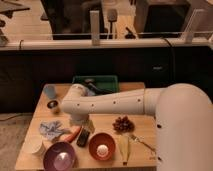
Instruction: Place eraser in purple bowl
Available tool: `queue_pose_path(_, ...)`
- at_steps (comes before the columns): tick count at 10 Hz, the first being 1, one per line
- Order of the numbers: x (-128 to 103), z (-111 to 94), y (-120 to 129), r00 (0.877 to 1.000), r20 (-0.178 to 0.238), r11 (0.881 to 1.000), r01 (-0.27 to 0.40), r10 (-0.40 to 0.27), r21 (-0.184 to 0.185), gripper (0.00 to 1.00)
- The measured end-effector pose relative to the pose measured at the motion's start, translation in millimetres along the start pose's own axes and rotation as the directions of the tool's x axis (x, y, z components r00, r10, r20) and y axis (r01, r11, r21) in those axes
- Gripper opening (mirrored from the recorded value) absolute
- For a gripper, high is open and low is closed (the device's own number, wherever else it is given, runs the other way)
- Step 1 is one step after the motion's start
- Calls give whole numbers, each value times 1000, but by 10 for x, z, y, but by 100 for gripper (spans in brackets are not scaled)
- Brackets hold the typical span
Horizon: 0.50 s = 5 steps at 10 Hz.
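The eraser [83, 137] is a small black block on the wooden table [107, 120], between the orange carrot [72, 134] and the orange-brown bowl [102, 146]. The purple bowl [60, 156] stands at the front left, just left of and in front of the eraser. My gripper [86, 125] hangs down from the white arm [115, 102] directly above the eraser. It does not touch the eraser.
The orange-brown bowl holds a white object. A white cup [34, 146] and a crumpled cloth [51, 129] lie at the left. A blue cup [49, 92], a small tin [53, 105] and a green tray [95, 82] stand at the back. Grapes [122, 123] and utensils [135, 144] lie at the right.
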Motion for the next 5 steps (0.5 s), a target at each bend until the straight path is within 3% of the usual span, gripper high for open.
queue_pose_path(3, 42, 159, 49, 1000, 16, 1000, 6, -6, -15, 80)
queue_pose_path(5, 73, 245, 97, 1000, 28, 1000, 12, -12, -6, 80)
